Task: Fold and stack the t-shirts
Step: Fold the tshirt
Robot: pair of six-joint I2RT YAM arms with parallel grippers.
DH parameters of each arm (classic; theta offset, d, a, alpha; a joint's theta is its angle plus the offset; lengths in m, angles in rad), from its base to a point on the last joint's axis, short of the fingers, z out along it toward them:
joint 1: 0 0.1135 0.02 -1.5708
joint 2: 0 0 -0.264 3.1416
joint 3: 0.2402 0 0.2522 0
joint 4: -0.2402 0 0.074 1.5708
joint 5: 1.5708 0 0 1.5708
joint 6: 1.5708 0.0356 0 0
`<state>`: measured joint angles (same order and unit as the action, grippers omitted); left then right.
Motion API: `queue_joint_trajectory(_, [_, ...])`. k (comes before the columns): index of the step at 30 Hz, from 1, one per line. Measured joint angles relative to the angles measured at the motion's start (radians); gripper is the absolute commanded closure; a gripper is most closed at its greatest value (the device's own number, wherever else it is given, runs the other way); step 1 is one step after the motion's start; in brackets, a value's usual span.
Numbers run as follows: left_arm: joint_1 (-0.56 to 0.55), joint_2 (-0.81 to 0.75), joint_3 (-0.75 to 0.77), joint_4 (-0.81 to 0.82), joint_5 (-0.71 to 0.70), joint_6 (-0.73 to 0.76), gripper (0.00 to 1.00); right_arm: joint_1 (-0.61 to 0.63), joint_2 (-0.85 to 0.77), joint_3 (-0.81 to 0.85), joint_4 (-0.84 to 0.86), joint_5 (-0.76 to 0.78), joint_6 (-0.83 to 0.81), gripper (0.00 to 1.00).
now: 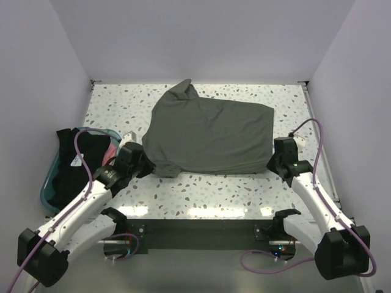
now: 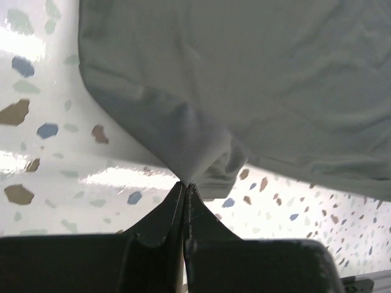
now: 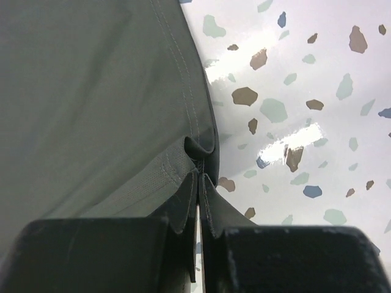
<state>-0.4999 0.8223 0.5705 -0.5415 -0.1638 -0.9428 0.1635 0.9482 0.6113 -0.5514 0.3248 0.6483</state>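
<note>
Terrazzo table (image 1: 201, 189) bearing the olive-green t-shirt (image 1: 211, 137), spread at centre with its far-left part bunched. Teal tub (image 1: 44, 186) at the left edge holds the black t-shirt (image 1: 64, 177) and pink t-shirt (image 1: 110, 152). Left gripper (image 2: 184, 184) is clamped on a thin pinch at the near-left corner, and right gripper (image 3: 200, 176) on the near-right hem. Risk: the slight left pinch may slip under lift, and uneven pulls would skew the fold.
</note>
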Motion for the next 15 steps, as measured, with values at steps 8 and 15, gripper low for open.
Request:
queue_joint_trajectory(8, [0.064,0.267,0.218,0.069,-0.007,0.034,1.00,-0.013,0.163,0.075,0.014,0.003,0.014,1.00])
queue_joint_trajectory(15, [0.151,0.523,0.396,0.144,0.032,0.082,1.00,-0.058,0.317,0.160,0.081,-0.006,0.022,1.00])
